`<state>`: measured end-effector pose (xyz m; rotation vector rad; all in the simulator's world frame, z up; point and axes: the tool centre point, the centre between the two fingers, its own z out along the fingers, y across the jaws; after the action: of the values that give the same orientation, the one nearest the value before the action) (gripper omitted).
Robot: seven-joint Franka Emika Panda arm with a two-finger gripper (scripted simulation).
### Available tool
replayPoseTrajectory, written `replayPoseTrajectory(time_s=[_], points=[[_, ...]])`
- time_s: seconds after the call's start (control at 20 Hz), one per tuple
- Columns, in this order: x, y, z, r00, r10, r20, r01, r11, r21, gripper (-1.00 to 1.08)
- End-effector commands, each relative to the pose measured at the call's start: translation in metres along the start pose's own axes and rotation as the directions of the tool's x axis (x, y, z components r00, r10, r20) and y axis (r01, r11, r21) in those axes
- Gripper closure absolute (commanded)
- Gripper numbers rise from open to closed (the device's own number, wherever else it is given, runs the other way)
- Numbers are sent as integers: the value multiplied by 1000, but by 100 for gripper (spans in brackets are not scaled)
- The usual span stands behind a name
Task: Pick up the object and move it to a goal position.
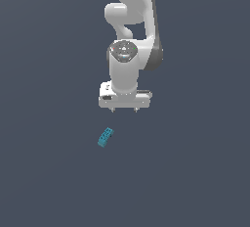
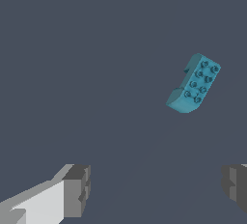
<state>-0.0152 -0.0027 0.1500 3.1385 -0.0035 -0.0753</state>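
the pincer [image 1: 125, 109] hangs spread and empty above the worktop [image 1: 49, 172]; the block [image 1: 105, 137] (teal, studs up) lies apart from it, angled.

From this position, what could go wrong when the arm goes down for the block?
1. The block lies off to the side of the open end effector, not between its fingers; a straight descent would probably miss it.
2. It lies at an angle to the fingers, so closing without turning may push it away.

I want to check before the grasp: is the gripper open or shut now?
Open. In the wrist view the two fingers stand far apart with bare floor between them, and the block lies beyond them, untouched.
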Motion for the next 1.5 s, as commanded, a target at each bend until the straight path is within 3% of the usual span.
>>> replayPoseTrajectory(time_s=[0.0,0.4,0.75,1.15,1.45], points=[[0,0,0,1000,0,0,0,1000,0,-92],[8,-21,-24,999,-45,-28,45,999,7,-92],[11,-17,-21,999,-24,-28,25,1000,8,-92],[30,8,2,993,111,-30,-111,994,18,-92],[52,44,34,957,288,-34,-287,958,25,-92]])
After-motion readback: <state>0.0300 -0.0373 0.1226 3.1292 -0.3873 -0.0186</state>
